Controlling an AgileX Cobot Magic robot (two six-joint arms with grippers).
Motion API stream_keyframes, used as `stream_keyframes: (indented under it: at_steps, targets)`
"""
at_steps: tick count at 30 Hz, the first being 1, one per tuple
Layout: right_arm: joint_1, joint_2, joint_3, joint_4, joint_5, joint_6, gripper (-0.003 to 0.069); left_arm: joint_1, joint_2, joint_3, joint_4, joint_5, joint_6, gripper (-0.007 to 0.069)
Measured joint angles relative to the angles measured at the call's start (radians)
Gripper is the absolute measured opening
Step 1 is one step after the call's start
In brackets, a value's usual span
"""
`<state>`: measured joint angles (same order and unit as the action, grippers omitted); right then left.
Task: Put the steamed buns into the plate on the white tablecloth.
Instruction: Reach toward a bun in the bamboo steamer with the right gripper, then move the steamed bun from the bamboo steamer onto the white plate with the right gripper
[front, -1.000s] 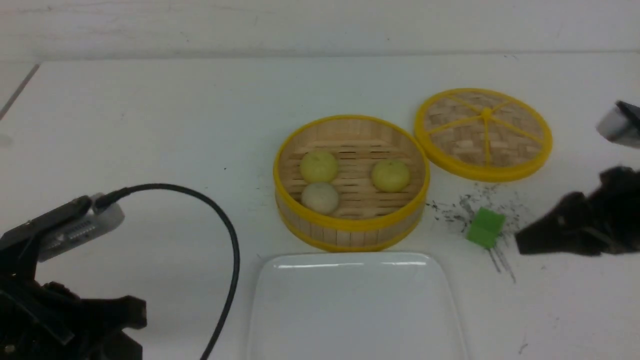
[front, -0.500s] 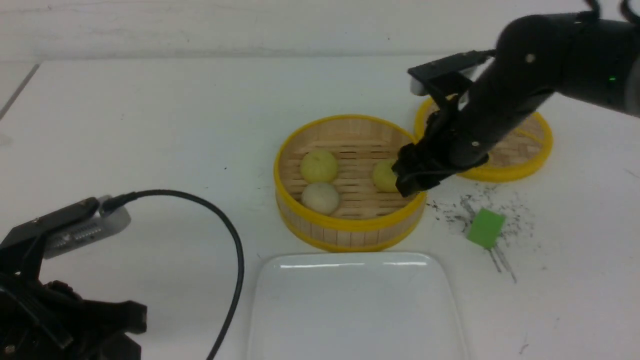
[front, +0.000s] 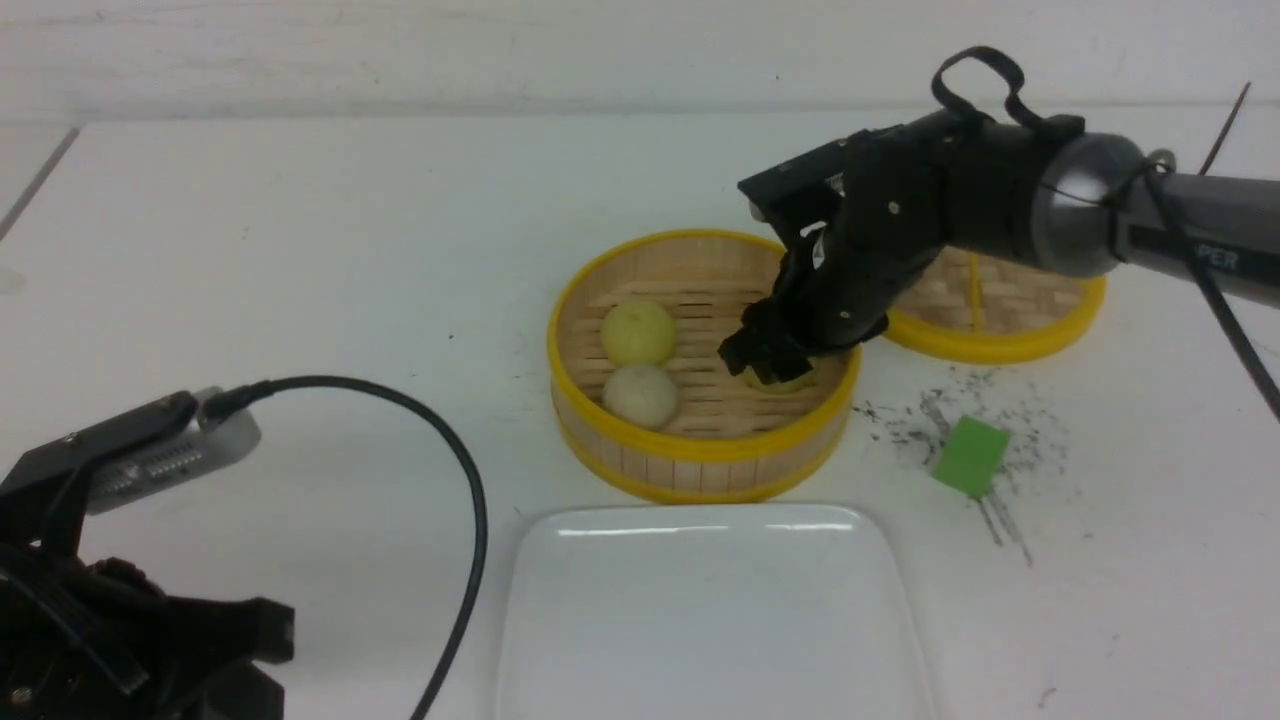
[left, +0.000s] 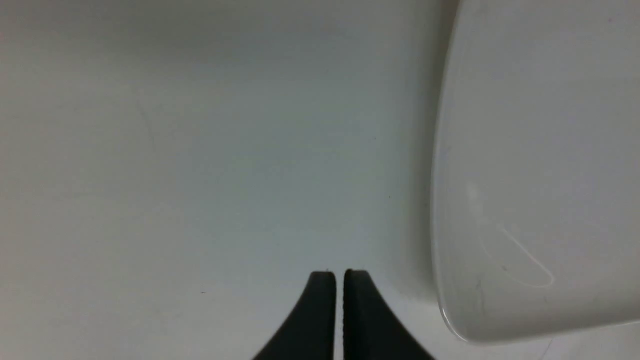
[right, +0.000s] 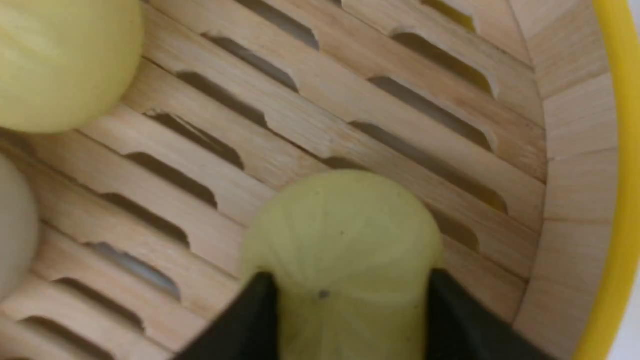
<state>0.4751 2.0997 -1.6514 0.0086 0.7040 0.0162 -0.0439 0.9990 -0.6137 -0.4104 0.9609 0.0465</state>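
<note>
Gripping a yellow bun (right: 340, 225), the right end effector (right: 345, 287) mostly hides it; left end effector (left: 339, 275) closed.

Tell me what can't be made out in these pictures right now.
Front view: the yellow bun is nearly all hidden behind the right gripper.
Right wrist view: that bun's underside is cut off by the frame edge, so whether it rests on the basket floor is unclear.
Front view: the lid is partly covered by the right arm; the plate runs off the bottom edge.
</note>
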Motion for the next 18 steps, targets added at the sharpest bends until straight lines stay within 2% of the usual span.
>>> stream_keyframes:
  at_steps: [2,3,4,6,11,13,17,18]
  targets:
    - [0.003,-0.025,-0.002,0.017,0.035,0.000,0.0181,0.000,0.000,0.000,0.000,0.002,0.000,0.0054]
    - [0.004,-0.025,-0.002,0.017,0.039,0.000,0.0169,0.000,0.000,0.000,0.000,0.002,0.000,0.0054]
    - [0.011,-0.056,-0.002,0.021,0.070,0.000,0.0080,0.000,0.000,0.000,0.004,0.005,0.000,0.0054]
    - [0.023,-0.122,-0.001,0.026,0.121,0.000,0.0021,0.000,0.000,0.000,0.007,0.008,0.000,0.0054]
    - [0.041,-0.322,0.013,0.065,0.302,0.007,0.0015,0.000,0.000,0.000,0.011,0.012,0.000,0.0054]
    - [0.051,-0.446,0.100,0.129,0.380,0.019,0.0015,0.000,0.000,0.000,0.012,0.012,0.000,0.0055]
    - [0.085,-0.552,0.312,0.204,0.347,0.023,0.0015,0.000,0.000,0.000,0.012,0.011,-0.003,0.0058]
    - [0.109,-0.573,0.416,0.238,0.283,0.023,0.0015,0.000,0.000,0.000,0.012,0.012,-0.017,0.0062]
